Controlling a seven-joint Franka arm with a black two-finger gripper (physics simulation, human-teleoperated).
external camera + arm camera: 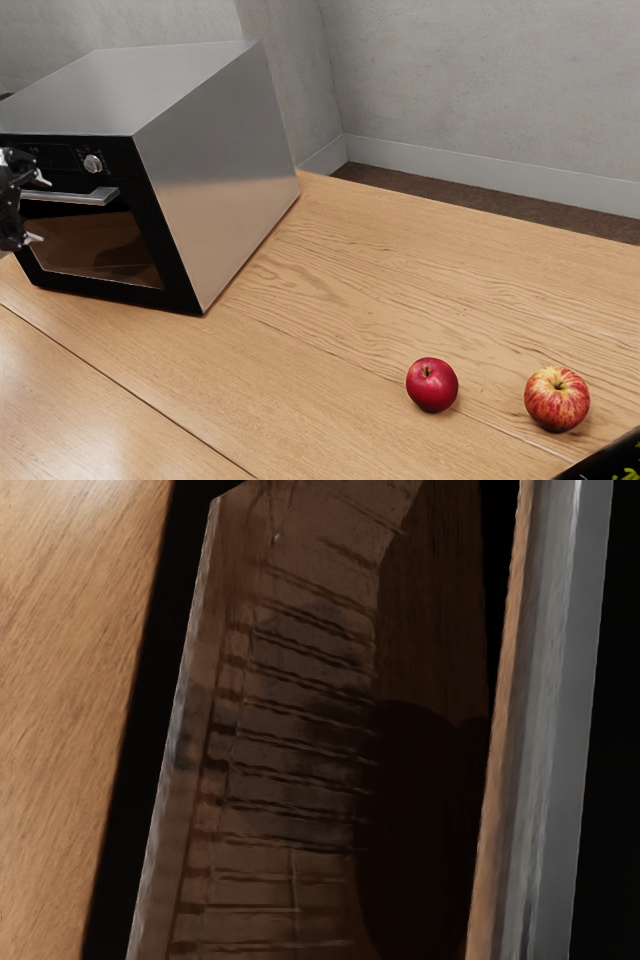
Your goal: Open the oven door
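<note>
Our gripper (40, 209) is at the front of the oven (215, 170), fingers parted one above the other, clasping nothing. The oven door (155, 262) is shut, its metal bar handle (82, 197) running across the top, below the control knob (93, 164). By height the bar seems to fall between our fingertips, nearer the upper one; whether it lies within their reach we cannot tell.

Reaching it is, we judge, the step in hand. If we close while short of the bar, we would pinch air; if we push in too low, the lower finger could knock the glass window (300, 780). A shallow grip might slip once the door resists, and pulling straight back rather than following the hinge's arc could wrench the handle free or drag the oven along the wooden table (330, 300).
</note>
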